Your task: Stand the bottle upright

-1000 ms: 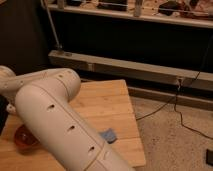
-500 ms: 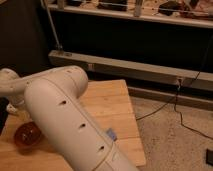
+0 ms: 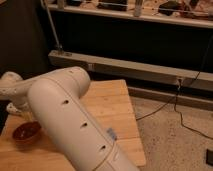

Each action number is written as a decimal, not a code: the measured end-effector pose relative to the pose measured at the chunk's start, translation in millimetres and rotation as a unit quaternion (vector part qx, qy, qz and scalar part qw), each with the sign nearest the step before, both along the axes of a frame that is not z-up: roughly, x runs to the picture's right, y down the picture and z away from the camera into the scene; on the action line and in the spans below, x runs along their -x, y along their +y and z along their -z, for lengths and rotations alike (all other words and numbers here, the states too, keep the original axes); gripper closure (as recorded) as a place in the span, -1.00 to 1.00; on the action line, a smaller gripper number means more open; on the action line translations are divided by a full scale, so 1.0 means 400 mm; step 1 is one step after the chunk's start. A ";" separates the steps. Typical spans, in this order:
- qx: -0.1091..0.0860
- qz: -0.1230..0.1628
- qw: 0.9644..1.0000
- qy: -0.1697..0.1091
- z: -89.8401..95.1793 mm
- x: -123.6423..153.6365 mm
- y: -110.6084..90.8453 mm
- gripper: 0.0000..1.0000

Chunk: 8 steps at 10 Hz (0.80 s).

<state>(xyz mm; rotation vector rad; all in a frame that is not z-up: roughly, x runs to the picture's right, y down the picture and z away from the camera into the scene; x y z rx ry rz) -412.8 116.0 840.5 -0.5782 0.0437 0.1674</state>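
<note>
Gripper [image 3: 16,110] hangs at the left edge over the wooden table [image 3: 115,107], mostly hidden behind the white arm [image 3: 75,125]; open or closed, I cannot tell. The bottle is hidden from view. A red bowl [image 3: 27,132] stands near the gripper.

We see the big white arm [image 3: 65,120] filling the near left, sloping up from the bottom edge to a bend at the far left. Its gripper is hidden beyond that bend, over the left end of the wooden table [image 3: 117,107]. A red bowl [image 3: 26,134] sits on the table just left of the arm, and a small blue object [image 3: 112,133] peeks out at its right side. To the right, a black cable [image 3: 165,107] runs across the speckled floor [image 3: 175,142].
</note>
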 end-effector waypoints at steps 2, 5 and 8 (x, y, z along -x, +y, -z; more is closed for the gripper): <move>0.004 -0.008 1.000 0.000 0.001 -0.011 -0.005 -0.05; 0.010 -0.009 1.000 -0.008 0.005 -0.012 -0.007 -0.45; 0.019 -0.001 1.000 -0.019 0.003 -0.002 0.006 -0.46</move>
